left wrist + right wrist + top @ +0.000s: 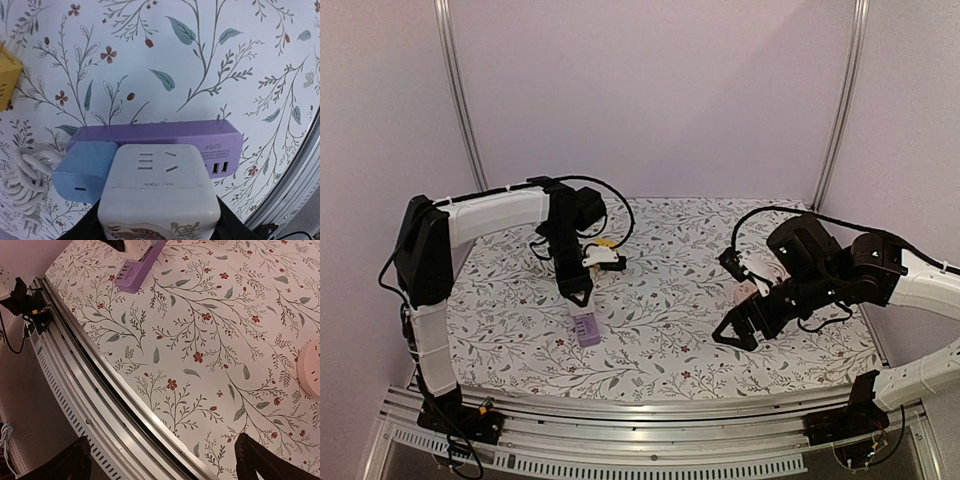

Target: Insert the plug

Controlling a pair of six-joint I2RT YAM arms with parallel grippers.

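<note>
Table (720,330): we see a floral-print cloth over the whole work surface, with a metal rail along its near edge.
Left gripper (578,295): it points down over the left-centre of the table. Its dark fingers (75,231) are closed on the two sides of the white cube plug.
Right gripper (735,340): it hangs over the right side of the table, well apart from the strip. Its jaws are spread wide and hold nothing.
Purple power strip (150,135): it lies flat on the cloth near the front rail, just below the left gripper in the top view. Its USB ports are at the end nearest the rail.
White cube plug (159,185): it is held in the left gripper, directly over the strip's middle, with a socket face towards the wrist camera. We cannot tell whether its pins are seated in the strip.
Blue adapter (82,170): it sits on the strip, touching the cube's left side in the wrist view.
White cable coil (25,172): it is bundled on the cloth by the strip's far end.
Yellow object (7,80): only a corner shows, well apart from the strip.
</note>
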